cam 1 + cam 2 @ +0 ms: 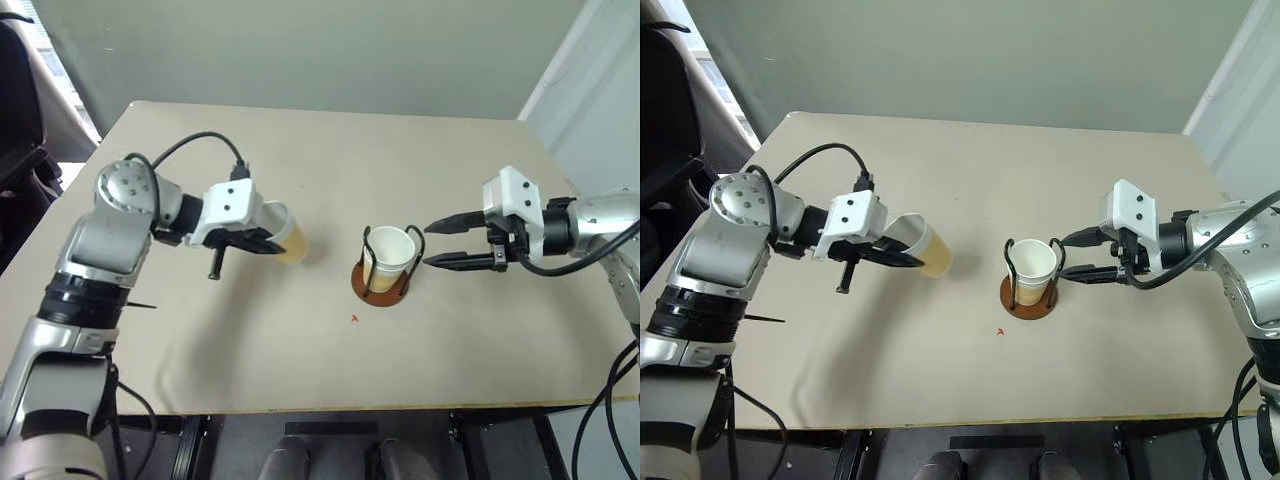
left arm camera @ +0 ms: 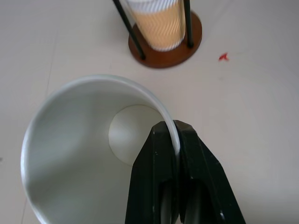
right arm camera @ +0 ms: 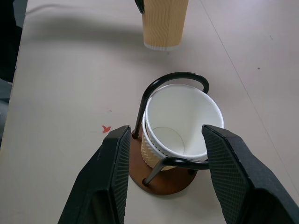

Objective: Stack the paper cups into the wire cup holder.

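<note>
This looks like a lab or test room. A plain beige table (image 1: 300, 370) stands before a bare grey-green wall (image 1: 300, 50). A dark chair (image 1: 665, 130) sits at the side.

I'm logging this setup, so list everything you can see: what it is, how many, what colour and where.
Paper cup in holder: at least two nested, yellow-tan with white inside, upright between the wire loops.
Paper cup held: one, yellow-tan, tilted on its side above the table, left of the holder.
Wire cup holder: one, reddish-brown base with black loops, near the table's middle.
Red mark: one, small, in front of the holder.
Table: one, beige.
Left gripper: black fingers shut on the held cup's rim.
Right gripper: black fingers open, beside the holder.
</note>
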Controlling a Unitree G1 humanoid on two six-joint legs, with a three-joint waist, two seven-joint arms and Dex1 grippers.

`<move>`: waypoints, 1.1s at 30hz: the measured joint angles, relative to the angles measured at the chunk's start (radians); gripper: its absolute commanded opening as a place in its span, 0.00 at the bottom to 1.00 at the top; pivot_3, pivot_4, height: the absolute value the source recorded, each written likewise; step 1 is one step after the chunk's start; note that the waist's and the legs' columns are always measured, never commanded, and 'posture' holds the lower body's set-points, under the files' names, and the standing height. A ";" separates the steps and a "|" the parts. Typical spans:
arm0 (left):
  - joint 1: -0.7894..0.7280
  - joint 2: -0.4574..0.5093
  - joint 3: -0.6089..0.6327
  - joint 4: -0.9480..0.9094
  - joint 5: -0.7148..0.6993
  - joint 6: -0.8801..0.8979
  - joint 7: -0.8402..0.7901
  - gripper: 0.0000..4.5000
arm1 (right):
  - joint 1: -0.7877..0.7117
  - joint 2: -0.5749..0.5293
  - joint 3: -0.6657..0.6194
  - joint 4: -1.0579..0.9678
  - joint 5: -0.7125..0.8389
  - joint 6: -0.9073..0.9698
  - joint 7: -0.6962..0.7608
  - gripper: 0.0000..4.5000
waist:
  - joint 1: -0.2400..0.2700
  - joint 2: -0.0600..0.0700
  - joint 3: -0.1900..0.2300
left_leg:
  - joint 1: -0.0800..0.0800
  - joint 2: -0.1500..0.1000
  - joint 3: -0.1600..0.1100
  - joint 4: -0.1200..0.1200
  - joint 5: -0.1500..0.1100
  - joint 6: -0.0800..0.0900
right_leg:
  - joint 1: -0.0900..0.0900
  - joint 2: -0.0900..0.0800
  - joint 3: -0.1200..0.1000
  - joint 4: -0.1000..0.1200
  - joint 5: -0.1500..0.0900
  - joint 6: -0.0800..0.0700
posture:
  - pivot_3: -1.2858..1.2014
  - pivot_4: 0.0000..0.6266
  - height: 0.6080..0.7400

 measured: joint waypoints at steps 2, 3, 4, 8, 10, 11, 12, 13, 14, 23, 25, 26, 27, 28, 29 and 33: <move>-0.036 -0.017 -0.012 -0.015 -0.017 0.034 -0.014 0.01 | 0.000 0.000 0.000 0.000 -0.001 -0.002 0.002 0.53 | 0.000 0.000 0.000 | 0.000 0.000 0.000 0.000 0.000 0.000 | 0.000 0.000 0.000 0.000 0.000 0.000 | 0.52 0.24 1.00; -0.052 -0.020 -0.016 -0.024 -0.023 0.047 -0.019 0.01 | 0.000 0.000 0.000 0.000 -0.001 -0.002 0.003 0.53 | 0.000 0.000 0.000 | 0.000 0.000 0.000 0.000 0.000 0.000 | 0.000 0.000 0.000 0.000 0.000 0.000 | 0.52 0.24 1.00; -0.069 -0.022 -0.018 -0.029 -0.032 0.058 -0.024 0.01 | 0.001 0.000 0.000 0.000 -0.001 -0.002 0.003 0.53 | -0.001 0.000 0.000 | 0.000 0.000 0.000 0.000 0.000 0.000 | 0.000 0.000 0.000 0.000 0.000 0.000 | 0.52 0.24 1.00; -0.109 -0.032 -0.026 -0.027 -0.042 0.072 -0.034 0.01 | 0.001 0.000 0.000 0.001 -0.002 -0.002 0.003 0.53 | -0.001 0.000 0.000 | 0.000 0.000 0.000 0.000 0.000 0.000 | 0.000 0.000 0.000 0.000 0.000 0.000 | 0.52 0.24 1.00; -0.124 -0.048 -0.027 -0.017 -0.049 0.078 -0.035 0.01 | 0.002 0.000 0.000 0.001 -0.003 -0.002 0.002 0.53 | -0.001 0.000 0.000 | 0.000 0.000 0.000 0.001 0.000 0.000 | 0.000 0.000 0.000 0.000 0.000 0.000 | 0.52 0.24 1.00; -0.128 -0.054 -0.027 -0.014 -0.055 0.081 -0.035 0.01 | 0.001 0.001 0.002 0.000 -0.004 -0.003 0.002 0.53 | -0.001 0.000 0.000 | 0.000 0.000 0.000 0.001 0.000 0.000 | 0.000 0.000 0.000 0.000 0.000 0.000 | 0.52 0.24 1.00; -0.131 -0.060 -0.027 -0.009 -0.057 0.083 -0.035 0.01 | 0.001 0.001 0.002 0.000 -0.005 -0.002 0.002 0.53 | -0.001 0.000 0.000 | 0.000 0.000 0.000 0.001 0.000 0.000 | 0.000 0.000 0.000 0.000 0.000 0.000 | 0.52 0.24 1.00; -0.132 -0.066 -0.027 -0.002 -0.058 0.084 -0.035 0.01 | 0.001 0.001 0.002 0.000 -0.008 -0.003 0.002 0.53 | -0.001 0.000 0.000 | 0.000 0.000 0.000 0.001 0.000 0.000 | 0.000 0.000 0.000 0.000 0.000 0.000 | 0.52 0.24 1.00; -0.132 -0.072 -0.027 0.004 -0.060 0.085 -0.034 0.01 | 0.001 0.002 0.002 0.000 -0.009 -0.003 0.002 0.53 | -0.001 0.000 0.000 | 0.000 0.000 0.000 0.001 0.000 0.000 | 0.000 0.000 0.000 0.000 0.000 0.000 | 0.52 0.24 1.00; -0.136 -0.129 -0.005 0.038 -0.103 0.093 0.005 0.01 | 0.001 0.008 0.004 0.000 -0.011 -0.002 0.001 0.53 | 0.000 0.000 0.000 | 0.000 0.000 0.000 0.001 0.000 0.000 | 0.001 0.000 0.000 0.000 0.001 0.001 | 0.52 0.24 1.00; -0.136 -0.137 0.013 0.048 -0.115 0.097 0.016 0.01 | 0.001 0.008 0.004 0.000 -0.011 -0.001 0.001 0.53 | 0.000 0.000 0.000 | 0.000 0.000 0.000 0.001 0.000 0.000 | 0.001 0.000 0.000 0.000 0.001 0.001 | 0.52 0.24 1.00; -0.136 -0.141 0.022 0.053 -0.125 0.102 0.027 0.01 | 0.001 0.008 0.004 0.000 -0.011 -0.001 0.001 0.53 | 0.000 0.000 0.000 | 0.000 0.000 0.000 0.001 0.000 0.000 | 0.001 0.000 0.000 0.000 0.001 0.001 | 0.52 0.24 1.00; -0.138 -0.149 0.031 0.058 -0.132 0.109 0.033 0.01 | 0.001 0.008 0.004 0.000 -0.011 -0.001 0.001 0.53 | 0.000 0.000 0.000 | 0.000 0.000 0.000 0.001 0.000 0.000 | 0.001 0.000 0.000 0.000 0.001 0.001 | 0.52 0.24 1.00; -0.141 -0.157 0.038 0.062 -0.141 0.113 0.042 0.01 | 0.000 0.008 0.005 0.000 -0.011 -0.001 0.001 0.53 | 0.001 0.000 0.000 | 0.000 0.000 0.000 0.001 0.000 0.000 | 0.001 0.000 0.000 0.000 0.001 0.001 | 0.52 0.24 1.00; -0.146 -0.167 0.047 0.068 -0.150 0.118 0.050 0.01 | -0.001 0.008 0.005 0.000 -0.012 -0.001 0.001 0.53 | 0.001 0.000 0.000 | 0.000 0.000 0.000 0.001 0.000 0.000 | 0.001 0.000 0.000 0.000 0.001 0.001 | 0.52 0.24 1.00; -0.174 -0.193 0.070 0.097 -0.177 0.138 0.075 0.01 | -0.003 0.009 0.008 0.001 -0.014 -0.001 0.001 0.53 | 0.001 0.000 0.000 | 0.000 0.000 0.000 0.001 0.000 0.000 | 0.001 0.000 0.000 0.000 0.001 0.002 | 0.52 0.24 1.00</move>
